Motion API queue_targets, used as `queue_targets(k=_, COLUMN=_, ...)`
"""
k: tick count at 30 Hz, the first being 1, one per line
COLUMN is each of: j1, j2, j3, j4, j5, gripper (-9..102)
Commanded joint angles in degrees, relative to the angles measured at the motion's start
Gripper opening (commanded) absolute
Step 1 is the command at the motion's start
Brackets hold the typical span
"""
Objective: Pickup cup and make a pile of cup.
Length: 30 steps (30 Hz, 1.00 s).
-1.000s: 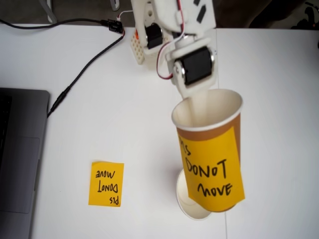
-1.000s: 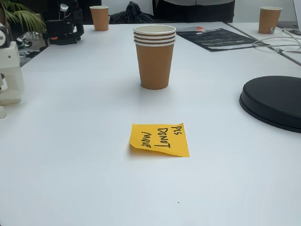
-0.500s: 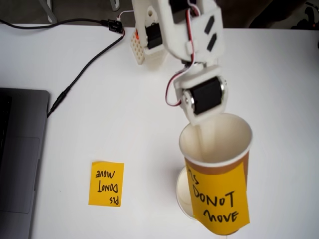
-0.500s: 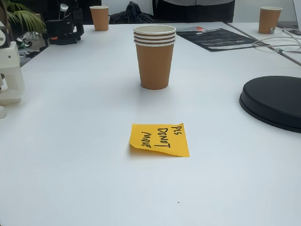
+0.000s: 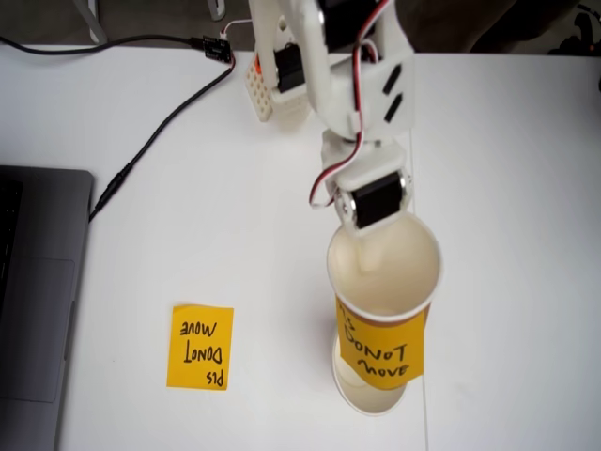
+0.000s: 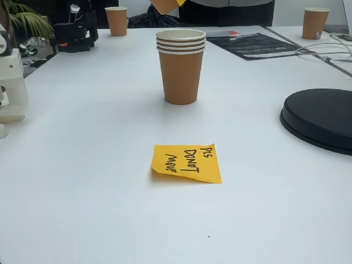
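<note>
The cup (image 5: 385, 282) hangs in the air, its cream inside facing the overhead fixed view and its orange "DO NOT MOVE" note (image 5: 379, 351) on the wall. My gripper (image 5: 374, 235) is shut on the cup's far rim, with one finger inside. Right below it, the pile of cup (image 5: 364, 393) shows part of its white rim. From the side, that pile (image 6: 181, 67) is several brown cups nested upright mid-table. The held cup's bottom (image 6: 165, 5) enters at the top edge above it.
A flat orange note (image 5: 200, 346) (image 6: 187, 162) lies on the white table. A laptop (image 5: 38, 301) and black cable (image 5: 150, 132) are at the left. A black disc (image 6: 322, 118) sits right of the pile; two single cups (image 6: 116, 21) (image 6: 315, 23) stand far back.
The arm has swung the held cup back toward the pile and lowered it. It looks smaller and more upright from above, and its bottom now enters the side view.
</note>
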Motion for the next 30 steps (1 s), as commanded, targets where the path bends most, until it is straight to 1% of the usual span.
queue_targets(k=1, j1=-0.35, j2=0.44, j3=-5.27, j4=-0.18, j5=0.26, gripper=-7)
queue_targets(k=12, j1=-0.44, j2=-5.01, j3=-11.34, j4=0.35, j5=0.26, gripper=-7)
queue_targets(k=27, j1=-0.44, j2=-5.62, j3=-8.26, j4=0.7, j5=0.09, gripper=-7)
queue_targets(k=30, j1=-0.53, j2=-5.8, j3=-8.26, j4=2.81, j5=-0.09, gripper=-7)
